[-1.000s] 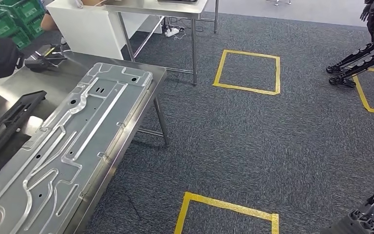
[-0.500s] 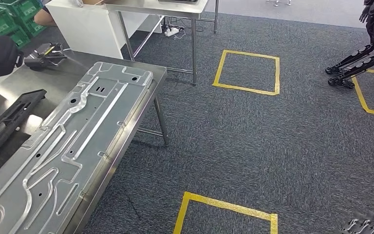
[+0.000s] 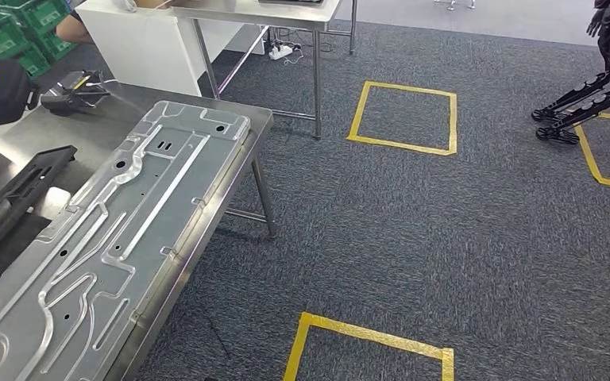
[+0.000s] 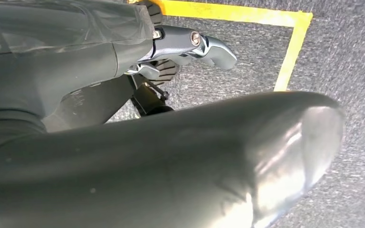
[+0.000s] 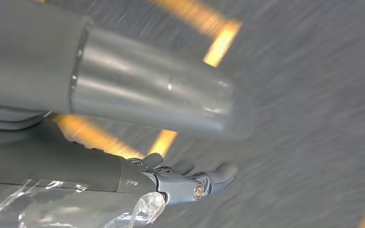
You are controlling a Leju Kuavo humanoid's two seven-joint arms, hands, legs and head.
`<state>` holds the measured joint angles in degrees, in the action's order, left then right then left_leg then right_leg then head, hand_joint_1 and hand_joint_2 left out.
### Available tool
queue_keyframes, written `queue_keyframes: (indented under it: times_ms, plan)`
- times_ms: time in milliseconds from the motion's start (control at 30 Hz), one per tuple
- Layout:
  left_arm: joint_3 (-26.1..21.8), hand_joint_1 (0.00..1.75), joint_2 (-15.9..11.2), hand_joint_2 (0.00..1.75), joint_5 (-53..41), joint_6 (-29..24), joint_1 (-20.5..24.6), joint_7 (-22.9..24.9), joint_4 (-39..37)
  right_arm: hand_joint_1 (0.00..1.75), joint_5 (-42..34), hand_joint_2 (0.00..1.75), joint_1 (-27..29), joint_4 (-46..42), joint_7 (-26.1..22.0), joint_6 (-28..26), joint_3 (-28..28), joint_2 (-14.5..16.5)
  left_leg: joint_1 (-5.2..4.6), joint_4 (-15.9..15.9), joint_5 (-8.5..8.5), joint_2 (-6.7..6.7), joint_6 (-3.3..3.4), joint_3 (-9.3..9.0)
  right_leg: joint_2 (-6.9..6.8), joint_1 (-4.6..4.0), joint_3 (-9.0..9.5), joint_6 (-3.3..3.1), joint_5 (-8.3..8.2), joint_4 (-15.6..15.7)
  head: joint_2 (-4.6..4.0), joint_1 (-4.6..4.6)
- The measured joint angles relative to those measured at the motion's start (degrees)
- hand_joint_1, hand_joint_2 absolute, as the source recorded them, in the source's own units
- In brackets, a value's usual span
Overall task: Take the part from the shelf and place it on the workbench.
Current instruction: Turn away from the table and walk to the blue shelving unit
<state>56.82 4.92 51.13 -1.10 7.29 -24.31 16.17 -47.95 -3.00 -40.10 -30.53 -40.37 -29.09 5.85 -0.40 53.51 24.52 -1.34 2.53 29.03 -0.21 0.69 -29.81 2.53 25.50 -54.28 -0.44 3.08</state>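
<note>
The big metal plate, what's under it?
The plate lies on a steel workbench, whose legs stand on grey carpet. The bench top beneath the plate is covered, so anything there can't be seen.

My left hand (image 4: 180,45) is hanging over the grey carpet floor (image 4: 347,57), its grey thumb (image 4: 214,47) sticking out and holding nothing. My darker fingers (image 4: 164,71) are stretched out open across from it. A corner of yellow tape (image 4: 292,28) is lying on the carpet just past the thumb, and a broad grey cover (image 4: 171,161) is filling the near side.
</note>
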Motion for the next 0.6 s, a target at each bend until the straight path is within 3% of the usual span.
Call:
queue_keyframes:
  times_ms: [133,300,367,433,467,533,600]
  plan:
    - [0.26,0.0,-0.13,0.0,0.42,0.08,-0.37,-0.08,0.0,0.0,3.44,0.0,-0.56,12.99,5.57,-0.02,-0.15,-1.45,0.03,-0.02,0.02,0.0,0.02,0.02,-0.01,-0.06,-0.04,-0.02,0.02,0.0,0.0,0.01]
    - [0.46,0.0,-0.36,0.0,0.69,-0.23,-0.53,-0.01,0.0,0.0,6.89,0.0,0.07,23.28,7.46,-0.02,0.17,-3.19,0.01,0.01,0.08,-0.06,0.04,0.12,0.01,0.04,-0.05,0.03,-0.02,0.1,0.0,0.02]
    - [0.6,0.0,-0.51,0.0,0.66,-0.39,-0.54,0.25,0.0,0.0,7.6,0.0,0.06,26.01,7.36,-0.02,0.43,-3.84,-0.07,-0.48,-0.07,-0.09,0.6,-0.13,0.03,0.2,0.26,0.38,-0.3,0.67,0.0,0.02]
    - [0.75,0.0,-0.63,0.0,0.56,-0.49,-0.57,0.68,0.0,0.0,7.78,0.0,-0.06,28.09,6.67,-0.02,0.56,-4.32,0.31,-2.83,-1.14,-0.35,1.26,-1.52,0.16,0.15,0.59,0.78,-0.15,0.74,0.0,-0.03]
    - [0.81,0.0,-0.67,0.0,0.51,-0.51,-0.55,0.92,0.0,0.0,7.78,0.0,-0.16,29.02,6.3,-0.02,0.6,-4.54,0.57,-4.12,-1.79,-0.62,1.47,-2.27,0.28,0.01,-0.03,1.0,0.8,-0.74,0.0,-0.06]
    - [0.9,0.0,-0.73,0.0,0.45,-0.5,-0.57,1.26,0.0,0.0,7.76,0.0,-0.3,30.75,5.95,-0.02,0.63,-4.83,0.8,-5.29,-2.41,-1.27,1.56,-2.91,0.48,0.1,-3.49,1.58,4.19,-7.48,0.0,-0.16]
    - [1.05,0.0,-0.76,0.0,0.43,-0.46,-0.61,1.44,0.0,0.0,7.96,0.0,-0.48,32.18,6.08,-0.02,0.67,-5.01,1.07,-5.25,-2.35,-1.96,1.28,-2.84,0.46,0.91,-7.07,2.37,6.28,-13.87,0.0,-0.27]
